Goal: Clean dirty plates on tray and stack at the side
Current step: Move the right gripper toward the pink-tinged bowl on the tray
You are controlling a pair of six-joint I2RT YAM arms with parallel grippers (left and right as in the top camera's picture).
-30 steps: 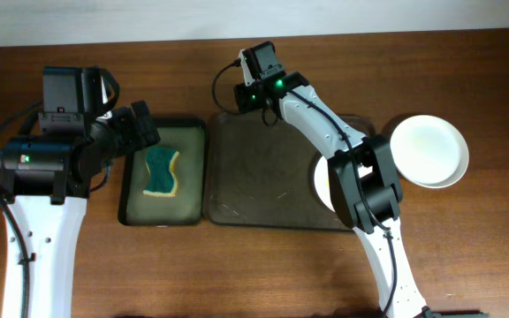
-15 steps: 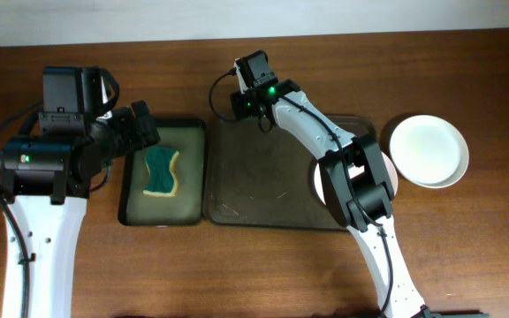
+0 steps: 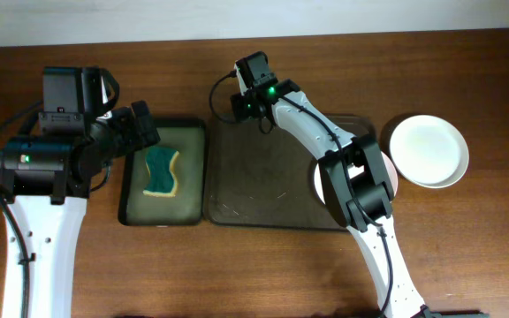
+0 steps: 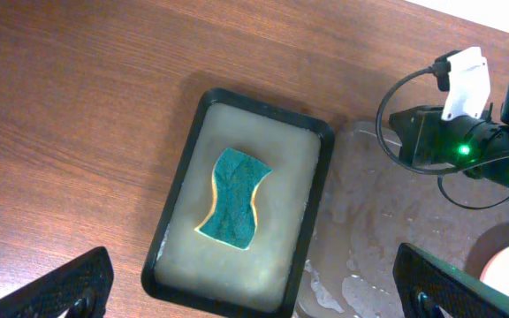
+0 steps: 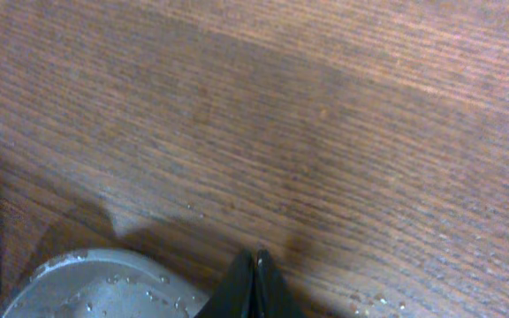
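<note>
Near the right edge of the desk [image 3: 237, 274], just beside the tray's short side, one white plate [image 3: 429, 150] lies flat on the bare wood, well apart from both sets of jaws. A second plate [image 3: 318, 182] lies on the right end of the tray [image 3: 263, 177]. It is mostly hidden under the right arm's elbow [image 3: 360, 181], so only slivers of its rim show.

The right gripper [image 5: 256, 278] is toward the desk's far edge, by the tray's far left corner. Its jaws are pressed together with nothing between them, over bare wood grain. A rounded grey wet rim [image 5: 95, 283] shows low in the wrist view; I cannot tell what it belongs to. The left gripper [image 3: 141, 130] hangs by the far left corner of the narrow tray [image 3: 129, 199], jaws spread wide and holding nothing, far from either plate.

The plates are round, shallow and smooth, with raised rims. The tray is a dark brown rectangle with rounded corners and a low rim, its floor streaked with water and droplets. The narrow tray is black and holds cloudy liquid. In it lies a teal sponge [image 3: 162, 170], waisted in outline, with a yellow layer along its edge. The desk is brown wood grain.
</note>
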